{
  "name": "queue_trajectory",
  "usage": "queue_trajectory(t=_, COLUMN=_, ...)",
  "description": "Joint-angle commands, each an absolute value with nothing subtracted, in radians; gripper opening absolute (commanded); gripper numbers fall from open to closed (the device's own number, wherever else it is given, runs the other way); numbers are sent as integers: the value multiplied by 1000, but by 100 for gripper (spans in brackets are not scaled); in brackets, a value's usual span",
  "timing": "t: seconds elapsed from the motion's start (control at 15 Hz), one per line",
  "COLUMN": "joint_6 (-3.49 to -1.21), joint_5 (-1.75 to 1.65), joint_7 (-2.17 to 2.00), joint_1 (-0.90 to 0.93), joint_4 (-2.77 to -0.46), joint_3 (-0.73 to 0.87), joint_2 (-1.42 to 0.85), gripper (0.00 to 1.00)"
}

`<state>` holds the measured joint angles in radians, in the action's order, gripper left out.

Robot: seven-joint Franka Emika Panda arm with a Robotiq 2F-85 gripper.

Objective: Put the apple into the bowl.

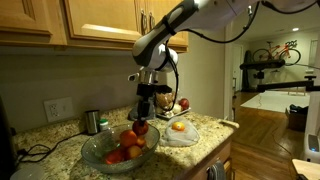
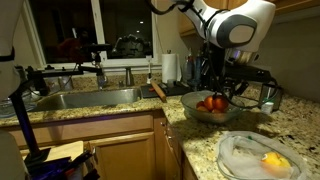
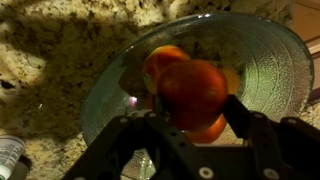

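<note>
Gripper (image 3: 192,105) jaws pinch the red apple (image 3: 190,88) by its sides, hanging it directly over the glass bowl (image 3: 268,60), just above the orange fruit (image 3: 160,58) lying inside. With the bowl near the granite counter's (image 3: 60,60) edge, the release looks like a straight drop.
</note>
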<state>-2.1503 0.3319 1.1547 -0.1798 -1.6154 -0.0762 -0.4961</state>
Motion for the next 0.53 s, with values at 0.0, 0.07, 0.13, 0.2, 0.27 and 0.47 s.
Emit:
queue_trajectory(t=0.0, joint_6=-2124, joint_5=333, joint_7=1165, joint_1=-193, joint_4=-1552, joint_3=-88, joint_2=-536, gripper=38)
queue_trajectory(t=0.07, joint_6=-2121, joint_5=331, joint_7=1164, joint_1=-193, joint_4=-1544, joint_3=-89, joint_2=-538, gripper=38)
queue_trajectory(t=0.13, joint_6=-2120, joint_5=331, joint_7=1164, joint_1=-193, joint_4=-1541, joint_3=-88, joint_2=-539, gripper=38)
queue_trajectory(t=0.2, joint_6=-2116, joint_5=328, joint_7=1160, joint_1=-192, joint_4=-1537, joint_3=-87, joint_2=-540, gripper=46)
queue_trajectory(t=0.27, joint_6=-2113, joint_5=328, joint_7=1158, joint_1=-193, joint_4=-1536, joint_3=-86, joint_2=-539, gripper=86)
queue_trajectory(t=0.47, joint_6=-2113, joint_5=329, joint_7=1157, joint_1=-196, joint_4=-1537, joint_3=-85, joint_2=-537, gripper=96)
